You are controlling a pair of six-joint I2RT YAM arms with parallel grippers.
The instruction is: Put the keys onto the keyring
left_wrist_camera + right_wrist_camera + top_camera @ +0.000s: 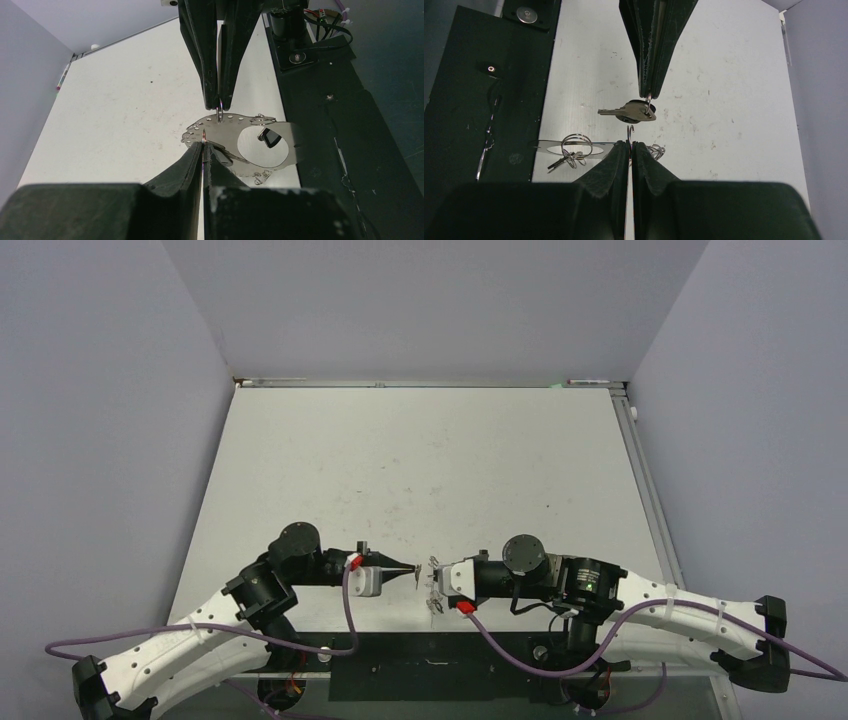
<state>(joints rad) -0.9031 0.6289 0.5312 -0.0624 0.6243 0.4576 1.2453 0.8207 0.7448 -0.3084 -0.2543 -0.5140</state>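
**Top view:** the large thin silvery-grey metal hoop keyring is over the white worktop, close to its near edge. The left claw has its tip just left of the keyring. The right claw is at the keyring's top end, and the two tips nearly meet. The grips are too small to read here.

**Left wrist:** the left claw is closed, pinching a small wire ring in front of the keyring's near rim. The right claw is at the keyring's far rim, closed on a small wire loop threaded through a rim hole. A second black-headed key shows through the keyring's central opening.

**Right wrist:** the right claw is closed on the thin wire loop. The keyring is seen edge-on, running left from that grip and carrying more loops. Beyond the keyring, the left claw is closed on the ring of a tiny key with a black plastic head and short silver blade. The key hangs just clear of the keyring, blade pointing left.
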